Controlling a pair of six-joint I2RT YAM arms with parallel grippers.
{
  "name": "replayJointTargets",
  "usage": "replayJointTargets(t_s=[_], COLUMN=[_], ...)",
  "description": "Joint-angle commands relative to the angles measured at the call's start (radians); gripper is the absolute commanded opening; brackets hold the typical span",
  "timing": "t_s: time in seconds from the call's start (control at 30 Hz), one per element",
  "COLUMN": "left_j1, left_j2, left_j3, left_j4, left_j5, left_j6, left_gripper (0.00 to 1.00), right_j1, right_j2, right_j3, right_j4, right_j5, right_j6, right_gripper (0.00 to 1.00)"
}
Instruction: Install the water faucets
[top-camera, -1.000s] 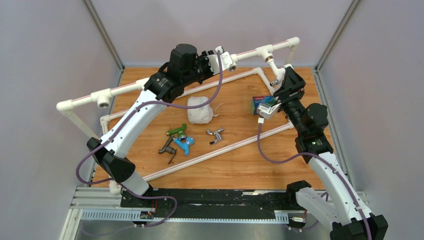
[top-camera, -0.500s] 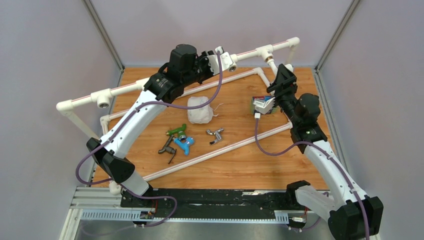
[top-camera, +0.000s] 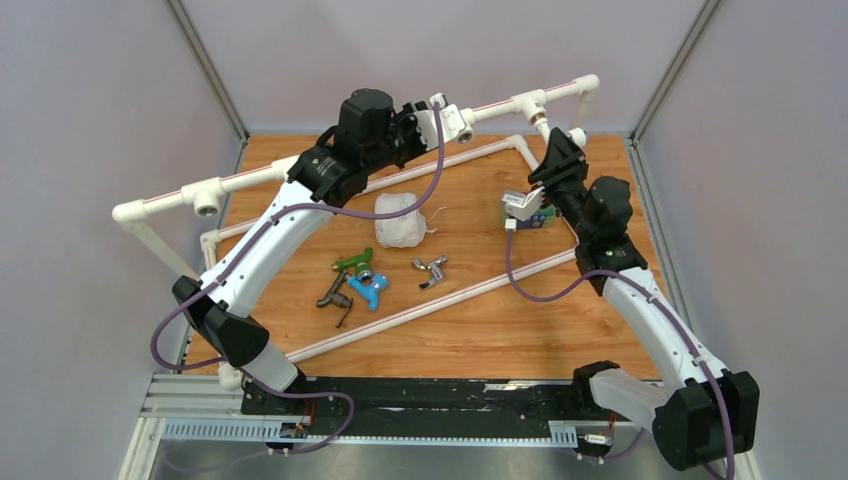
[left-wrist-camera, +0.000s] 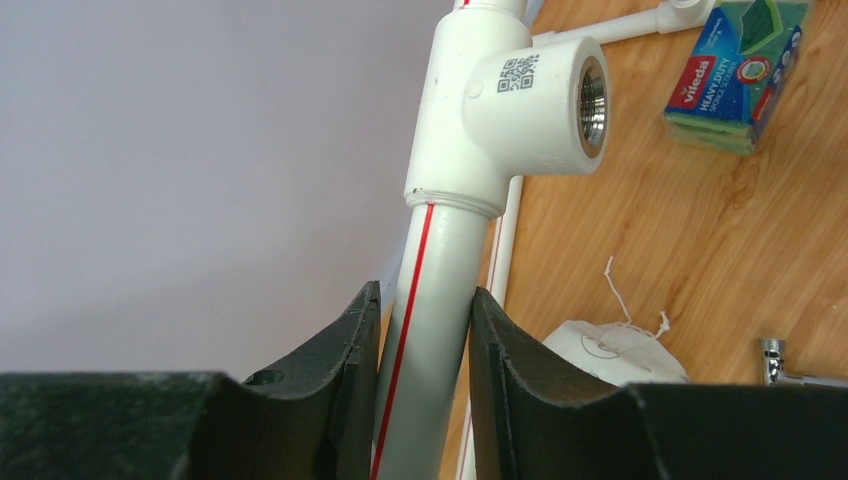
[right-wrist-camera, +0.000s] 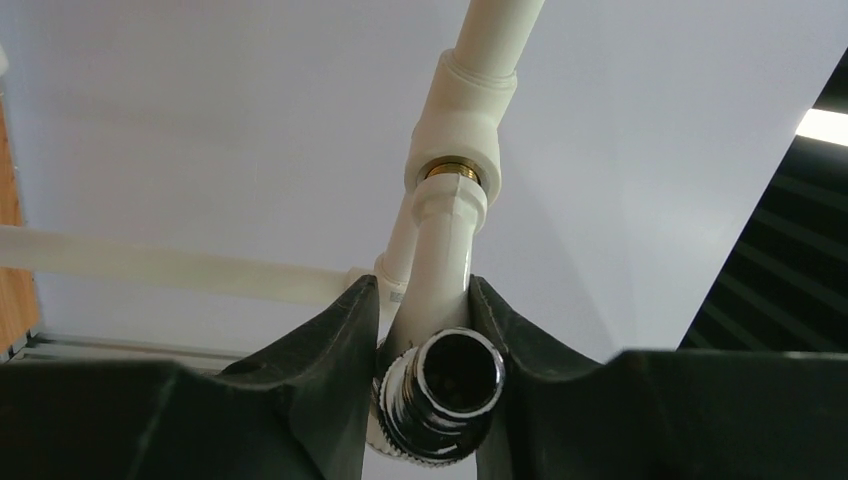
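A white faucet (right-wrist-camera: 447, 240) with a chrome spout end (right-wrist-camera: 445, 395) hangs from the brass-threaded tee (top-camera: 530, 103) at the back right of the white pipe frame. My right gripper (right-wrist-camera: 422, 290) is shut on its body, also seen in the top view (top-camera: 552, 152). My left gripper (left-wrist-camera: 425, 295) is shut on the red-striped pipe (left-wrist-camera: 432, 240) just below an empty threaded tee (left-wrist-camera: 530, 100). On the table lie the green faucet (top-camera: 352, 262), the blue faucet (top-camera: 370, 288), the dark grey faucet (top-camera: 335, 297) and the chrome faucet (top-camera: 430, 268).
A white cloth bag (top-camera: 400, 220) lies mid-table. A sponge pack (top-camera: 527, 214) sits under the right wrist. Low pipes (top-camera: 440, 300) of the frame cross the wooden table. Another open tee (top-camera: 207, 200) is at the left end of the raised rail.
My right gripper has moved slightly down and across from beside the white faucet onto it and closed. The left arm has not moved.
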Motion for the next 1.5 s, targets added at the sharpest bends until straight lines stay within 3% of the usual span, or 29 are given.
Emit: replayJointTargets(t_s=[0.0,0.37,0.53,0.7,0.87,1.13,1.3,1.4,1.47], left_j1=[-0.016,-0.016,-0.016,-0.016,-0.016,-0.016,-0.016,-0.016,-0.016], left_j2=[-0.041,-0.048,-0.048,-0.051,-0.059,-0.076,-0.074,-0.074,-0.073], left_j3=[-0.033,-0.038,-0.036,-0.039,-0.051,-0.075,-0.075,-0.075,-0.073], left_j4=[-0.135,-0.139,-0.139,-0.141,-0.138,-0.122,-0.112,-0.105,-0.101], left_j5=[0.027,0.035,0.045,0.051,0.050,0.041,0.045,0.044,0.042], left_j6=[-0.136,-0.138,-0.141,-0.147,-0.147,-0.149,-0.159,-0.165,-0.167], left_gripper=[0.00,0.00,0.00,0.00,0.00,0.00,0.00,0.00,0.00], right_j1=[-0.001,-0.001,0.000,0.000,0.000,-0.001,0.007,0.019,0.028], right_j2=[0.010,0.021,0.018,0.015,0.027,0.061,0.072,0.061,0.055], right_j3=[0.049,0.053,0.076,0.070,0.023,-0.130,-0.170,-0.181,-0.177], right_j4=[0.039,0.039,0.047,0.157,0.350,0.712,0.700,0.582,0.503], right_j5=[-0.016,-0.053,-0.106,-0.165,-0.166,0.045,0.237,0.344,0.378], right_j6=[0.006,0.142,0.412,0.884,1.456,2.357,2.849,3.183,3.323], right_gripper=[0.35,0.01,0.00,0.00,0.00,0.00,0.00,0.00,0.00])
